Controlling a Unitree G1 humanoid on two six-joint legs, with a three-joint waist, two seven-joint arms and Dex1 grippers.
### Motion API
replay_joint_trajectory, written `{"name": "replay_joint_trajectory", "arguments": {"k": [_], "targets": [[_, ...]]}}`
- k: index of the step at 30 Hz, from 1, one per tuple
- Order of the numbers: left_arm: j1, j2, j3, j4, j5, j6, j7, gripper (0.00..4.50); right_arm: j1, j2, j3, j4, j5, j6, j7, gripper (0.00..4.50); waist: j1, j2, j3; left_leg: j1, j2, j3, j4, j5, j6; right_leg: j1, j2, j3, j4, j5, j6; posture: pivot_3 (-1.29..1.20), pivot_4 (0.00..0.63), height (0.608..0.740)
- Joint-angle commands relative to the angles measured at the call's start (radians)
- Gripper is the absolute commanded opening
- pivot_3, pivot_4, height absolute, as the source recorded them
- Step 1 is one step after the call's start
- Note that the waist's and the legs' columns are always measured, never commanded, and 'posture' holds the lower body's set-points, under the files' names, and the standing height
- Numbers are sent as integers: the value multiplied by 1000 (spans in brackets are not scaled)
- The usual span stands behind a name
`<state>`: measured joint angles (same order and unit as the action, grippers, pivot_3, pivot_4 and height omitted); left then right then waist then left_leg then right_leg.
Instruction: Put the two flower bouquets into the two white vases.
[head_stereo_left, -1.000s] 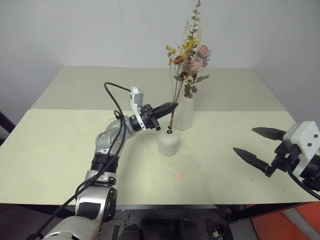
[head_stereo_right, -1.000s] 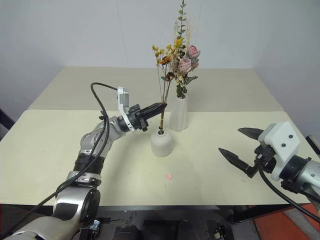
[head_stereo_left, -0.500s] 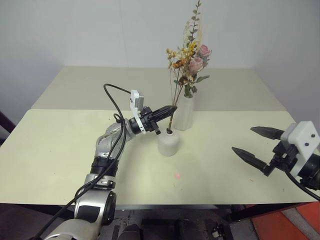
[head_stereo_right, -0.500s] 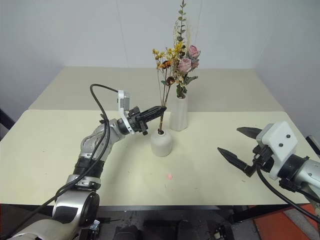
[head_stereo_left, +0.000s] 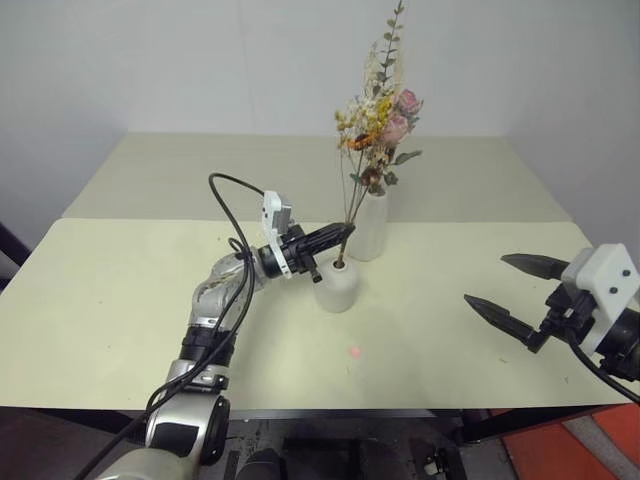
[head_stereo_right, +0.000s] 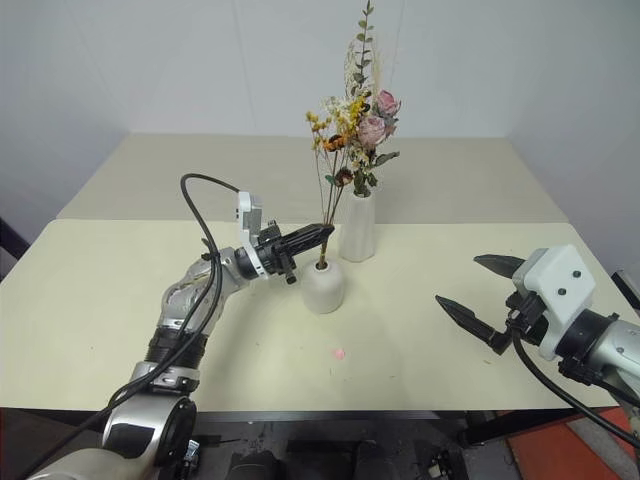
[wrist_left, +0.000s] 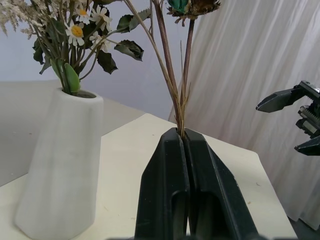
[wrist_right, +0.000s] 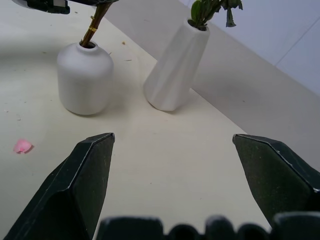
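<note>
Two white vases are sitting near the middle of the cream surface, a little above frame centre. The short squat vase is standing in front, the tall slim vase just behind it and slightly to its right, close but whether they are touching is not clear. The larger bouquet of cream sprigs, pink roses and green leaves is standing upright in the tall slim vase, rising toward the top of the frame. The small thin-stemmed bouquet with orange-yellow blooms is leaning a bit, its stem ends sitting in the mouth of the short squat vase. The left end effector is reaching in from the left of centre, its fingers pressed together and pinching those thin stems just above the vase mouth; the left wrist view is showing the stems coming up out of the closed fingertips. The right end effector is hanging over the surface at the lower right of the frame, well apart from the vases, its two black fingers spread wide and holding nothing. A small pink petal is lying on the surface below the short squat vase.
</note>
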<state>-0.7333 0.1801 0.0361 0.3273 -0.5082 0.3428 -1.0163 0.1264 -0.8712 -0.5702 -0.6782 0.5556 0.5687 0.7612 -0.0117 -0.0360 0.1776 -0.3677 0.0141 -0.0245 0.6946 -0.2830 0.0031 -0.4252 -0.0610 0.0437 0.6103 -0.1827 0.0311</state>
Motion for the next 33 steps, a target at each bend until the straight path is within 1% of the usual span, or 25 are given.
{"name": "replay_joint_trajectory", "arguments": {"k": [1,5,8,11,17,20,22,24,25,28,31,33], "targets": [[-6,2,-7,-24,12,-44,-9,19,-9,5,-16,-3,-5,-33,-3,4500,0,0,0,0,0,0,0,0,0,0,0,0,0,0,0,0,150,740],[-1,-2,-13,-20,18,-79,-19,19,-11,4,-14,1,-7,-37,-1,4500,0,0,0,0,0,0,0,0,0,0,0,0,0,0,0,0,150,740],[12,-7,-6,-34,7,-97,-25,640,-11,3,-15,4,-6,-40,0,4500,0,0,0,0,0,0,0,0,0,0,0,0,0,0,0,0,150,740],[32,7,-3,-67,-26,-83,-67,1571,-10,2,-16,9,-6,-45,1,4500,-1,0,0,0,0,0,0,0,0,0,0,0,0,0,0,0,150,740],[84,45,5,-110,-28,-66,-56,3493,-13,-1,-18,21,-7,-50,7,4500,0,0,0,0,0,0,0,0,0,0,0,0,0,0,0,0,150,740],[113,77,15,-145,-41,-34,-48,3493,-17,-2,-11,31,-9,-54,8,4500,-1,0,0,0,0,0,0,0,0,0,0,0,0,0,1,0,150,740],[138,97,41,-181,-48,-19,-16,3493,-21,-4,-6,34,-8,-54,6,4500,-2,0,0,0,0,0,0,0,0,0,0,0,0,0,0,0,150,740],[171,139,83,-230,-77,18,5,3493,-22,-9,-10,36,-6,-53,9,4500,-2,0,0,1,1,0,0,0,0,0,0,0,0,0,0,0,150,740],[201,176,126,-270,-108,50,18,3493,-18,-13,-22,39,-3,-49,15,4500,-4,0,0,1,1,0,0,0,0,-1,0,0,0,0,0,0,150,740],[266,255,201,-353,-161,104,43,3493,-6,-20,-54,55,0,-48,36,4500,-7,0,0,1,2,0,-1,0,1,-1,1,0,0,0,0,0,150,740],[371,413,270,-418,-149,117,-2,3493,10,-40,-96,94,-4,-48,73,4500,-4,1,0,2,2,0,-1,0,1,-1,0,0,0,-1,1,0,150,740],[404,473,294,-441,-163,128,-17,3493,14,-54,-112,122,-6,-51,95,4500,-1,1,0,3,2,1,-1,0,1,-1,0,0,0,-2,2,0,150,740]]}}
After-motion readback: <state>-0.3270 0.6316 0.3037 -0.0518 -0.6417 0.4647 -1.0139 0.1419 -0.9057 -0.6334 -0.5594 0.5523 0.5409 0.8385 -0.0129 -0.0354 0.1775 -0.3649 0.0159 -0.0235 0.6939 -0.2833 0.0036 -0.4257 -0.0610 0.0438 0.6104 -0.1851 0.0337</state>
